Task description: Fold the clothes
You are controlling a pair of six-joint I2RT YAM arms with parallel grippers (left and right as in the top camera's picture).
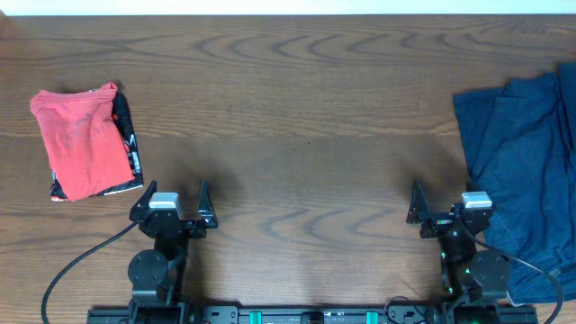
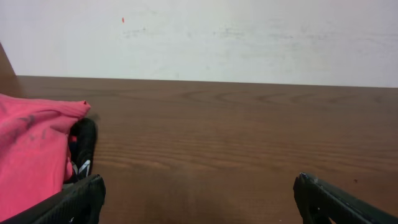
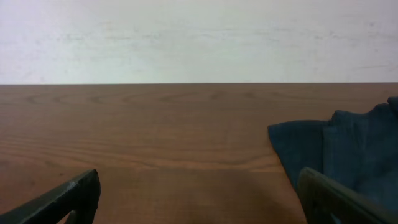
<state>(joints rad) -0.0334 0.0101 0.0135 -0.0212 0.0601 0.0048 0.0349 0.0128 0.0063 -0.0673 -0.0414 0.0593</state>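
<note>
Dark navy-blue clothes (image 1: pixel 526 171) lie crumpled at the right edge of the table, running from the far right down to the front. They also show at the right of the right wrist view (image 3: pixel 348 149). My right gripper (image 1: pixel 445 209) is open and empty, just left of the blue cloth. My left gripper (image 1: pixel 171 202) is open and empty near the front left. A folded red garment (image 1: pixel 81 139) with a black patterned piece under it lies at the left, also in the left wrist view (image 2: pixel 31 155).
The wooden table (image 1: pixel 297 135) spans the view between both piles. A pale wall (image 2: pixel 205 37) stands behind the far edge. Black cables (image 1: pixel 63 270) run from the arm bases at the front edge.
</note>
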